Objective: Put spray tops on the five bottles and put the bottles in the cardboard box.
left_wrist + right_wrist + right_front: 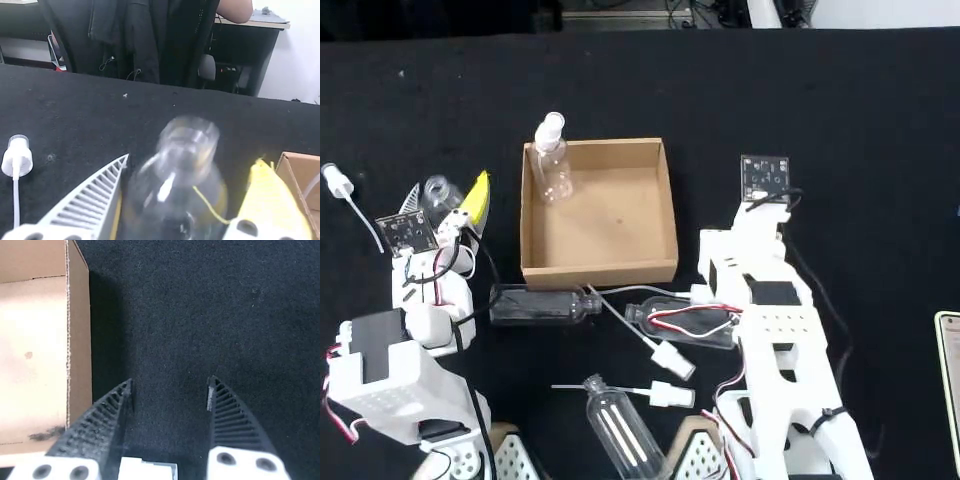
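Observation:
My left gripper [192, 160] is open around a clear, topless bottle [187, 150], left of the cardboard box [600, 262]; from above the bottle [440, 190] sits between the white and yellow fingers. A loose spray top [335, 180] lies farther left, also seen as the spray top [16, 155] beside the white finger. One bottle with its spray top [552, 160] stands in the box's far left corner. Three topless bottles lie in front of the box [540, 305], [675, 325], [620, 430]. My right gripper [170, 385] hangs open over bare cloth right of the box [77, 340].
Three spray tops with tubes [670, 358], [670, 395] lie among the lying bottles. The right arm's white body [770, 330] overlaps one bottle. A flat light object [950, 370] sits at the table's right edge. Black cloth [820, 100] covers the table.

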